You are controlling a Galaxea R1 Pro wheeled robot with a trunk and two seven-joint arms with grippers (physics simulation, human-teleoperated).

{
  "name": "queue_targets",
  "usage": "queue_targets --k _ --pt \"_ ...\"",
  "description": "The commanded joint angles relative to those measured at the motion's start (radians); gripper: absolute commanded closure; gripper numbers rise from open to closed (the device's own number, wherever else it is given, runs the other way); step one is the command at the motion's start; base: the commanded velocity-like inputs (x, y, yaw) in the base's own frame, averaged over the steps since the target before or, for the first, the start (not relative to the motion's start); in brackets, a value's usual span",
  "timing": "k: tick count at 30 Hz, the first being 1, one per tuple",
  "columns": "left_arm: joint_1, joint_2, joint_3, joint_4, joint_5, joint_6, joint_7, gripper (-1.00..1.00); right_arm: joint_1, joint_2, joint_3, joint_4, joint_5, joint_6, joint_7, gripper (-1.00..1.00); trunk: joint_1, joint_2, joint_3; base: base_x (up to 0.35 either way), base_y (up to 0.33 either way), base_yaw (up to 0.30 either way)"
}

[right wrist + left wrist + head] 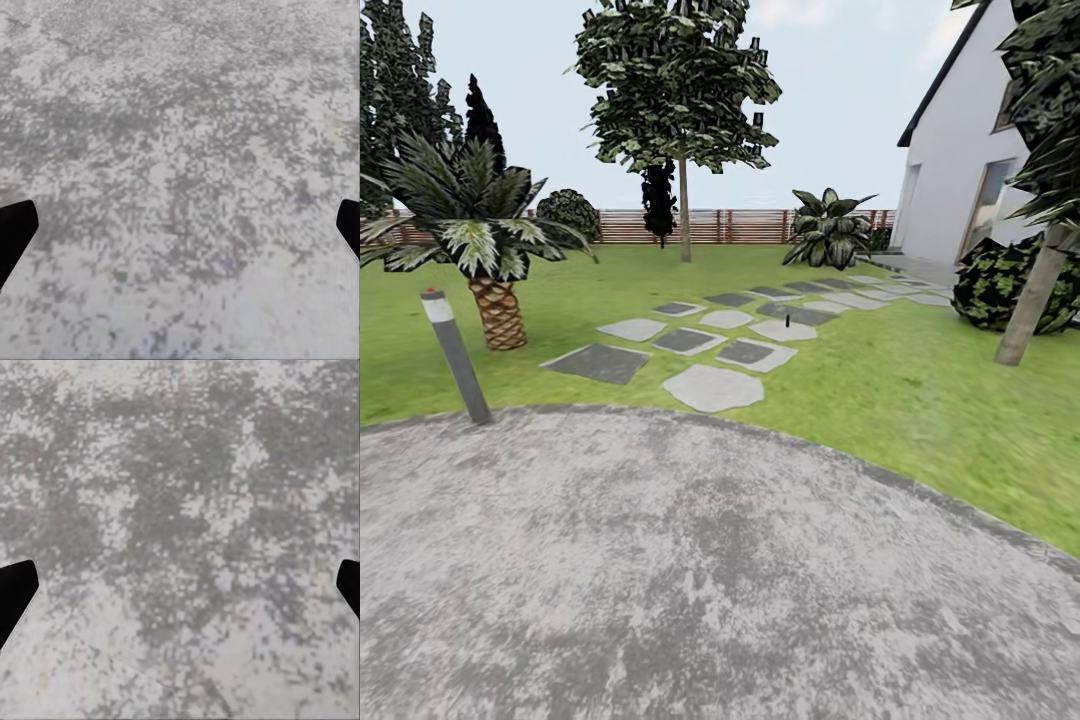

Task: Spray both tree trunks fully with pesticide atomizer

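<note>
Far off on a stepping stone (784, 330) stood the untouched pesticide atomizer (787, 321), both hands spread apart and empty, spraying undone.

Bright, even daylight, no clear light direction; almost no cast shadows on the green lawn (920, 400). Head view bends w/ wide-angle distortion at edges. Mottled grey paved ground (690, 580) looks soft, blotchy; wrist views grainy, pixelated.

Mottled grey paving (690, 570), green lawn (900, 390) with stepping stones (712, 387) beyond.
</note>
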Motion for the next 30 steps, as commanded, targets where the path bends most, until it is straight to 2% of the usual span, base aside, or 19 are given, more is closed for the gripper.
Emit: queue_targets --k 1,30 --pt "0.000 0.000 -0.002 0.001 0.008 -0.003 0.000 -1.00 0.000 0.000 0.000 0.001 0.001 -0.003 0.001 -1.00 0.000 0.000 -0.001 0.340 0.000 0.000" --pt "0.000 0.000 -0.002 0.001 0.008 -0.004 0.000 -1.00 0.000 0.000 0.000 0.002 0.001 -0.003 0.001 -1.00 0.000 0.000 -0.001 0.340 0.000 0.000"
